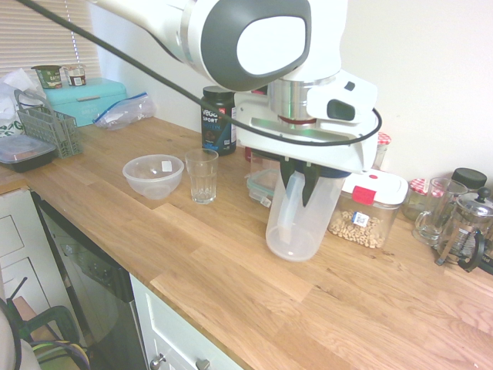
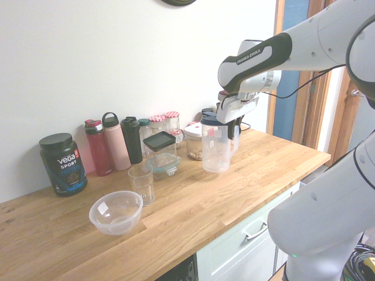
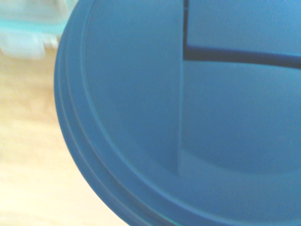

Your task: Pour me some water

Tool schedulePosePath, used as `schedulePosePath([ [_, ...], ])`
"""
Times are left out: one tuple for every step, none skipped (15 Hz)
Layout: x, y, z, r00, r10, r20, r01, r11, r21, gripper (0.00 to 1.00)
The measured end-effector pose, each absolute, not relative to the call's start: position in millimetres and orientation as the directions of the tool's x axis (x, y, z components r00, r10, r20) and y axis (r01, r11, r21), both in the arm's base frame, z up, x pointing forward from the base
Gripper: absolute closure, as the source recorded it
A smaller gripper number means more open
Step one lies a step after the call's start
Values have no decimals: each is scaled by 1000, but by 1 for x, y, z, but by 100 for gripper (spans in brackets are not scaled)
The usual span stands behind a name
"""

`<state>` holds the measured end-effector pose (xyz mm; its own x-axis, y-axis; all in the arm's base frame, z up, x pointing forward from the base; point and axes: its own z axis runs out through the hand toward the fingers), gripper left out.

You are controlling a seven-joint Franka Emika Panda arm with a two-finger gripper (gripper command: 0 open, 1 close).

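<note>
A clear plastic water jug (image 1: 299,220) with a blue lid (image 3: 188,117) is on the wooden counter, leaning slightly. From the exterior views I cannot tell whether its base touches the wood. My gripper (image 1: 297,176) comes down from above and is shut on the jug's rim and handle side. The second exterior view shows the same jug (image 2: 216,149) under my gripper (image 2: 230,120). An empty drinking glass (image 1: 202,176) stands to the jug's left, apart from it, also seen as the glass (image 2: 140,182). No water shows in the jug.
A clear plastic bowl (image 1: 153,176) sits beside the glass. A black Vega tub (image 1: 218,119), a lidded box of nuts (image 1: 367,206), jars and a French press (image 1: 465,228) line the wall. Bottles (image 2: 117,140) and a black-lidded glass box (image 2: 160,151) stand behind the glass.
</note>
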<state>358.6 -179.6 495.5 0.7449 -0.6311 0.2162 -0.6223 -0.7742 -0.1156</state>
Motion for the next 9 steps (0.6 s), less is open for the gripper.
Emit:
schedulePosePath([
  [357,-179,488,748,-628,214,-622,-776,-103,100],
  [357,-178,483,746,-628,221,-624,-775,-100,100],
  [358,-177,480,738,-632,235,-627,-772,-105,100],
  [360,-177,477,727,-639,253,-634,-765,-110,0],
  [362,-177,476,713,-647,268,-644,-757,-115,0],
  [363,-177,473,705,-655,272,-652,-750,-115,0],
  [364,-177,470,702,-660,269,-657,-745,-112,0],
  [365,-178,469,699,-662,269,-661,-742,-110,0],
  [366,-179,468,698,-663,270,-662,-741,-109,0],
])
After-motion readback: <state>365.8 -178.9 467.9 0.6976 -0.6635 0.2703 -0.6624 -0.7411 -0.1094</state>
